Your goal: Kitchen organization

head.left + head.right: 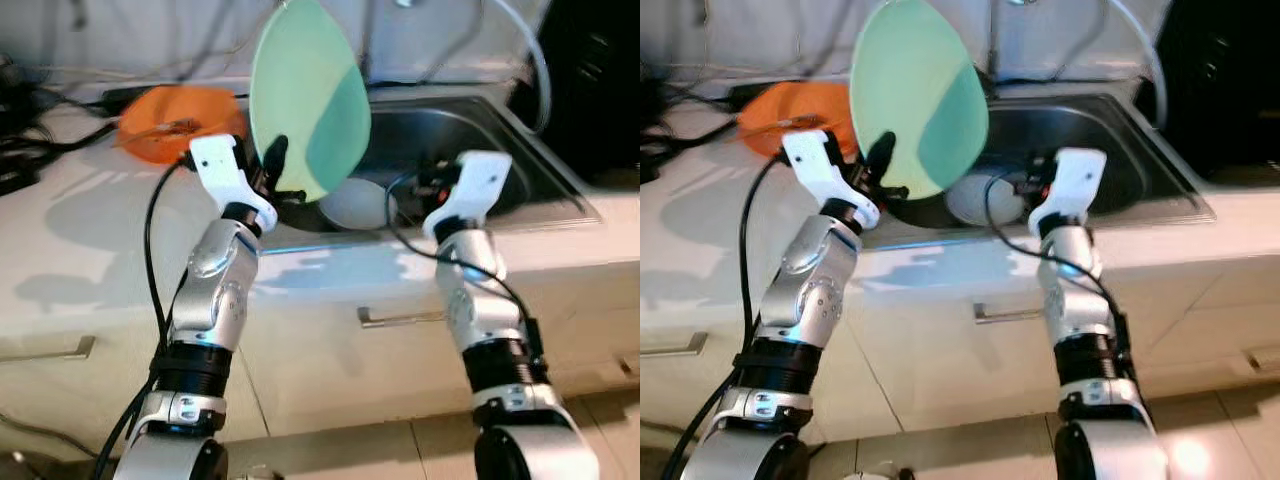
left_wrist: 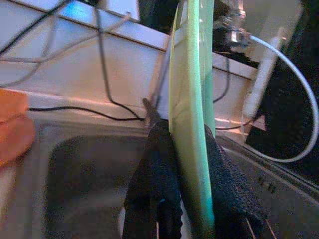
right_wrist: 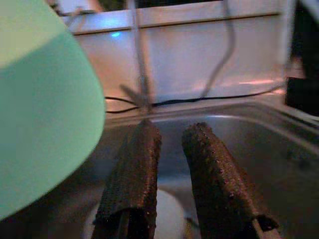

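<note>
The steel sink (image 1: 480, 140) set into the pale bench (image 1: 90, 230) holds a white dish (image 1: 355, 203) on its floor, near the front wall. Above the sink's left edge the left gripper (image 1: 272, 165) holds a large pale green plate (image 1: 308, 95) upright by its lower rim, the plate standing on edge and leaning slightly, so its broad face looks toward the robot's head. The left wrist view gives that plate edge-on, with one black finger (image 2: 157, 169) pressed on each side of the rim, clamped tight. The right gripper (image 3: 169, 174) reaches over the sink's front rim; the right wrist view shows its two fingers parted with a narrow gap and nothing between them, pointing roughly level above the white dish, with the green plate off to one side. On the bench left of the sink, behind the left gripper, lies an orange bowl-like thing (image 1: 180, 122), whose contents cannot be made out. Black cables (image 1: 40, 130) trail across the bench's back, and a white hose (image 1: 530, 60) curves above the sink.
</note>
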Tool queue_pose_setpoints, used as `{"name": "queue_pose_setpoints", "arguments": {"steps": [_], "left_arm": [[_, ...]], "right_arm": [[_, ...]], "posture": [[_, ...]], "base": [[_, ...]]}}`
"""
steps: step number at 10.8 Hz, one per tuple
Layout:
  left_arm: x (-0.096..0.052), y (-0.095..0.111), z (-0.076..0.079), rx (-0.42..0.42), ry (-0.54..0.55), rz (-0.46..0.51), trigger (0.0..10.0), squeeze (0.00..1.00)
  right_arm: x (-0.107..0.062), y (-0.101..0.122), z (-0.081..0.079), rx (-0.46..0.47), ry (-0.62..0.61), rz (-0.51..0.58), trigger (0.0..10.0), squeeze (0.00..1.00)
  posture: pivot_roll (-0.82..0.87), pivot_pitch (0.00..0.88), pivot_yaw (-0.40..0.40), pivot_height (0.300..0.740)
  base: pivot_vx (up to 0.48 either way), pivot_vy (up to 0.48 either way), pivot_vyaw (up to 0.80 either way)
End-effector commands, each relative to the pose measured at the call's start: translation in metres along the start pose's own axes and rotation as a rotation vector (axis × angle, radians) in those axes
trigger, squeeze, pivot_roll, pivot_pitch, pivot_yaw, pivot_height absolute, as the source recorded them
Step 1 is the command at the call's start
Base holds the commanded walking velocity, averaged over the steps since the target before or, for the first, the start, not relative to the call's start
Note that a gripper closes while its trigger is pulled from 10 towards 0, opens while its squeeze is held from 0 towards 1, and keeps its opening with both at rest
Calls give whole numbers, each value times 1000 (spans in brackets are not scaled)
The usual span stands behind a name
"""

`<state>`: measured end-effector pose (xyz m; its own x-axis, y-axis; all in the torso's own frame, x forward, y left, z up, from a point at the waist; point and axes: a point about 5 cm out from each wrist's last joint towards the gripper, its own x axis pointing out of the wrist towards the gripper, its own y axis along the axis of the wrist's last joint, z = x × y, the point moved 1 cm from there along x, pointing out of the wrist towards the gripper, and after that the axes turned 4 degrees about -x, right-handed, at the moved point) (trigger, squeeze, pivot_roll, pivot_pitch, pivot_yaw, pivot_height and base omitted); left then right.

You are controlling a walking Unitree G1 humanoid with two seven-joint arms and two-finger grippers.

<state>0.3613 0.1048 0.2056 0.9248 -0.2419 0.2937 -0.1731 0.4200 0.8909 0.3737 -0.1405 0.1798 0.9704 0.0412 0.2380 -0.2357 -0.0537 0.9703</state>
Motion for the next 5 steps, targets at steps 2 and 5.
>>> {"name": "queue_pose_setpoints", "arguments": {"steps": [2,5], "left_arm": [[2,3,5,17,-16,39,10000,0],[3,6,5,32,-3,56,10000,0]], "right_arm": [[3,7,3,11,-15,34,10000,0],[2,10,1,-2,7,49,10000,0]], "posture": [[75,0,53,740],[80,0,42,740]], "base": [[0,0,0],[0,0,0]]}}
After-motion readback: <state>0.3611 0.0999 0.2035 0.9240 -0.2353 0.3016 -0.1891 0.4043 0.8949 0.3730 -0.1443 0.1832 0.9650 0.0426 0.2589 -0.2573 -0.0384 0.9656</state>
